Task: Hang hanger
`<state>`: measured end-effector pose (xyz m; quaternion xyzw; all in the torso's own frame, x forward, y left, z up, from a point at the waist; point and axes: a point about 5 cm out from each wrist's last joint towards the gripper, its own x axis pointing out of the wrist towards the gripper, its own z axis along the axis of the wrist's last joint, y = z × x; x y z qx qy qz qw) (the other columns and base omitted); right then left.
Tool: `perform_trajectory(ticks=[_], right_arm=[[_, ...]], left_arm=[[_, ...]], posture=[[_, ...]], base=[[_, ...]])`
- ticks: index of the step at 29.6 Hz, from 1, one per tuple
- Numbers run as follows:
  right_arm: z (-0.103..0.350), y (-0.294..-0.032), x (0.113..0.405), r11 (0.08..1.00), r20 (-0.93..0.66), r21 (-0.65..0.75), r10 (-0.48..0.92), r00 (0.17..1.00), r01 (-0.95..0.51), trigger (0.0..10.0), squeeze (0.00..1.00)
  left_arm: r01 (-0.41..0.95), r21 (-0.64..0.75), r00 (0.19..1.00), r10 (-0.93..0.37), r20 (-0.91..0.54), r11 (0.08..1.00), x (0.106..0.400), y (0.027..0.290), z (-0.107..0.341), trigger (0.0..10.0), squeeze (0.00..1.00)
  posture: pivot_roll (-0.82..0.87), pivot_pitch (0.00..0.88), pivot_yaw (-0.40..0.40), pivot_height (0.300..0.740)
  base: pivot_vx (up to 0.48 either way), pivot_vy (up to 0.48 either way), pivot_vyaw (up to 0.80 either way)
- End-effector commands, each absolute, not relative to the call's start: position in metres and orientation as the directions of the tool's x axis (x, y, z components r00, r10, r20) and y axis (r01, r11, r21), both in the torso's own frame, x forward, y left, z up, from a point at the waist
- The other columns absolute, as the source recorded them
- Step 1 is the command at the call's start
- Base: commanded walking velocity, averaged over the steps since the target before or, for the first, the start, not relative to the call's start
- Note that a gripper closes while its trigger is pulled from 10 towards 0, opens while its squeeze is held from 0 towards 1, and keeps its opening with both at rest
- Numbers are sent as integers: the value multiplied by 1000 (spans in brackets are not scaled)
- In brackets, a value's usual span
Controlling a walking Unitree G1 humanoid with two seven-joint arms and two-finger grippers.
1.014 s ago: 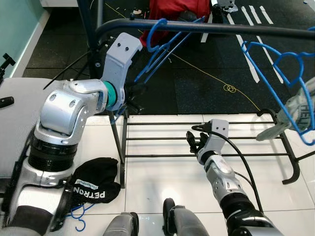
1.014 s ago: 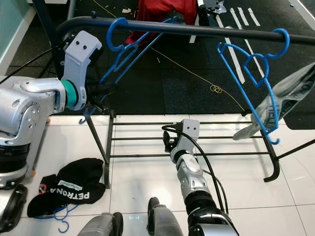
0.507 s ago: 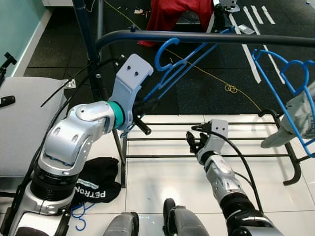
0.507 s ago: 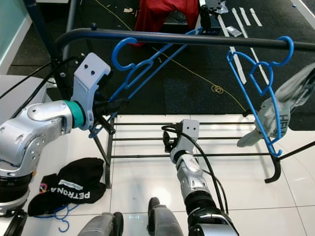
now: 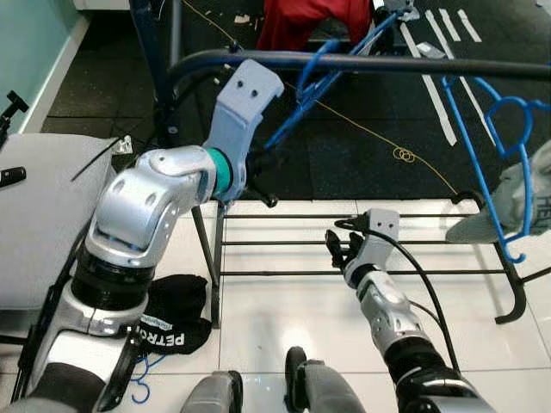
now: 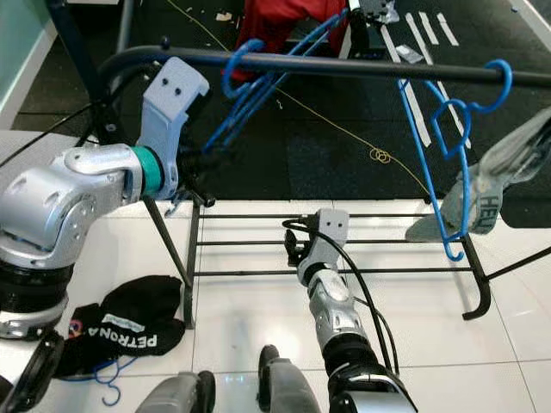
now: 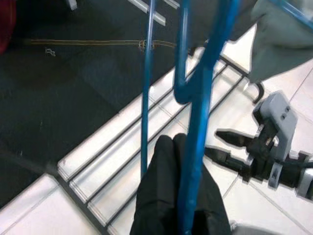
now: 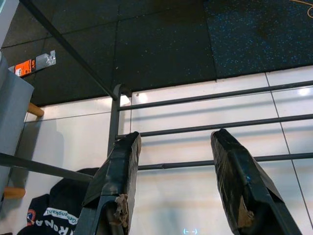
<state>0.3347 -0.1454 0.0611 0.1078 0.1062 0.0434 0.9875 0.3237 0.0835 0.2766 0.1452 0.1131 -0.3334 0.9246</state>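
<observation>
Holding a blue hanger (image 6: pixel 258 82) in the left gripper (image 5: pixel 258 168), upper left-centre of the head frames, arm raised to the black rail (image 6: pixel 344 67) of the garment rack. The hanger's hook sits at the rail, upper centre of frame; whether it is actually over the rail or just against it, can't tell. Hanger body slants down and left from the rail to the gripper. In the left wrist view the black fingers (image 7: pixel 166 191) are pinched together on the blue hanger's bar, which runs up the middle of that frame.

Right gripper (image 5: pixel 343 249) is low, centre of the frame, just in front of the rack's lower shelf bars (image 5: pixel 362 243), fingers spread and holding nothing. Right wrist view shows both fingers (image 8: pixel 115 181) apart with the shelf bars and white tile floor (image 8: pixel 195 205) between them.

Second blue hanger (image 6: pixel 452 129) hangs on the rail at the right side of frame, with a grey garment (image 6: pixel 495 185) on it, far right edge.

Black cloth with white lettering (image 5: pixel 168 323) lies on the tile at lower left, beside the rack's leg. Red fabric (image 5: pixel 314 21) at top centre behind the rail, on the dark floor mat (image 5: pixel 362 138).
</observation>
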Motion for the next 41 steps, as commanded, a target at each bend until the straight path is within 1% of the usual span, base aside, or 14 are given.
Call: perform_trajectory(ticks=[1, 2, 9, 13, 16, 21, 22, 26, 27, 28, 30, 32, 38, 41], right_arm=[[54, -146, 330, 973, -228, 224, 105, 968, -53, 10000, 0], [54, -146, 330, 973, -228, 224, 105, 968, -53, 10000, 0], [54, -145, 330, 972, -229, 230, 108, 967, -54, 10000, 0], [54, -145, 330, 972, -230, 231, 109, 967, -55, 10000, 0], [55, -145, 331, 971, -229, 232, 109, 967, -54, 10000, 0], [55, -145, 331, 971, -229, 232, 107, 968, -53, 10000, 0], [55, -145, 331, 971, -228, 232, 107, 968, -52, 10000, 0], [56, -145, 332, 971, -228, 233, 106, 968, -51, 10000, 0], [56, -145, 332, 971, -230, 233, 106, 967, -51, 10000, 0], [56, -145, 332, 971, -230, 233, 106, 967, -51, 10000, 0], [55, -145, 331, 971, -233, 234, 106, 967, -50, 10000, 0], [55, -145, 331, 971, -233, 234, 106, 967, -50, 10000, 0], [54, -147, 330, 971, -239, 234, 104, 966, -46, 10000, 0], [53, -147, 330, 971, -246, 233, 106, 963, -48, 10000, 0]], left_arm=[[650, 182, 742, -565, -361, 738, 325, 85, 270, 10000, 0], [650, 182, 742, -565, -361, 738, 325, 85, 270, 10000, 0], [643, 61, 700, -554, -451, 764, 329, 92, 261, 10000, 0], [635, 46, 699, -549, -458, 771, 331, 93, 259, 10000, 0], [603, 37, 732, -534, -422, 797, 337, 95, 264, 10000, 0], [593, 32, 749, -536, -388, 805, 339, 95, 271, 10000, 0], [570, 9, 768, -530, -360, 821, 342, 96, 277, 10000, 0], [533, -33, 790, -511, -338, 846, 345, 99, 284, 10000, 0], [492, -90, 808, -493, -323, 866, 348, 101, 288, 10000, 0], [492, -90, 808, -493, -323, 866, 348, 101, 288, 10000, 0], [457, -171, 817, -488, -309, 873, 350, 102, 295, 10000, 0], [457, -171, 817, -488, -309, 873, 350, 102, 295, 10000, 0], [486, -217, 790, -531, -307, 847, 346, 98, 299, 10000, 0], [490, -335, 728, -589, -350, 805, 343, 92, 290, 10000, 0]], posture=[[7, 199, 29, 740], [7, 199, 29, 740], [9, 203, 28, 740], [12, 206, 25, 740], [12, 207, 25, 740], [13, 208, 26, 740], [19, 214, 22, 740], [25, 217, 20, 740], [27, 219, 19, 740], [27, 219, 19, 740], [31, 222, 23, 740], [31, 222, 23, 740], [32, 224, 23, 740], [31, 226, 22, 740]], base=[[0, 0, 0], [0, 0, 0], [0, 0, 0], [0, 0, 0], [0, 0, 0], [0, 0, 0], [0, 0, 0], [0, 0, 0], [0, 0, 0], [0, 0, 0], [0, 0, 0], [0, 0, 0], [0, 0, 0], [0, 0, 0]])
